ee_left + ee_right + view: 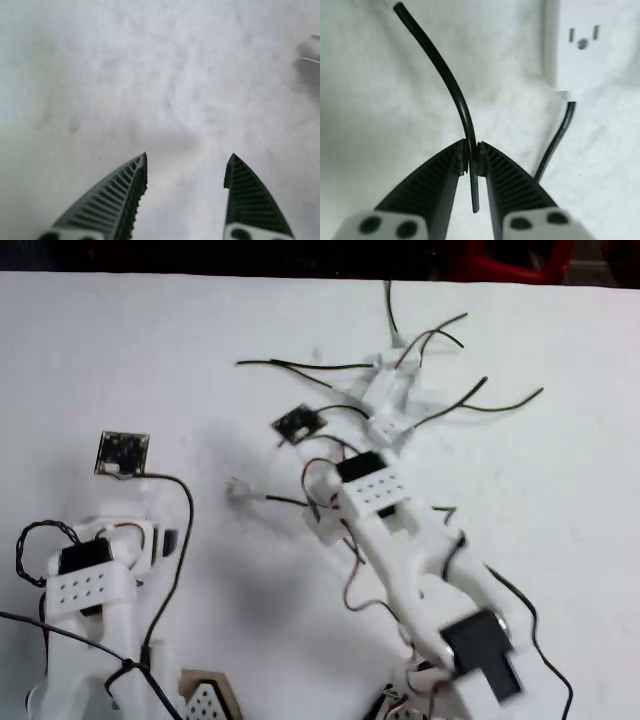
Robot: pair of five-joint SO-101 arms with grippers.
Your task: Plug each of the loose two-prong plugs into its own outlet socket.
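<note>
My right gripper (472,150) is shut on a thin black cord (442,75) just above the table. The cord curves away from the fingertips and its far end shows near the top of the picture. Close beside it lies a white outlet socket (582,45) with its slots facing up and its own black cord (560,135) trailing off. From above, a cluster of white outlet sockets (388,405) with several black cords sits at the table's centre back. A small white plug (235,488) lies loose to their left. My left gripper (185,160) hangs open over bare table.
The right arm (420,550) stretches from the front right toward the sockets, and the left arm (95,580) stands at the front left. Thin metal prongs (311,60) show at the edge of the left wrist view. The white table (120,350) is bare at back left.
</note>
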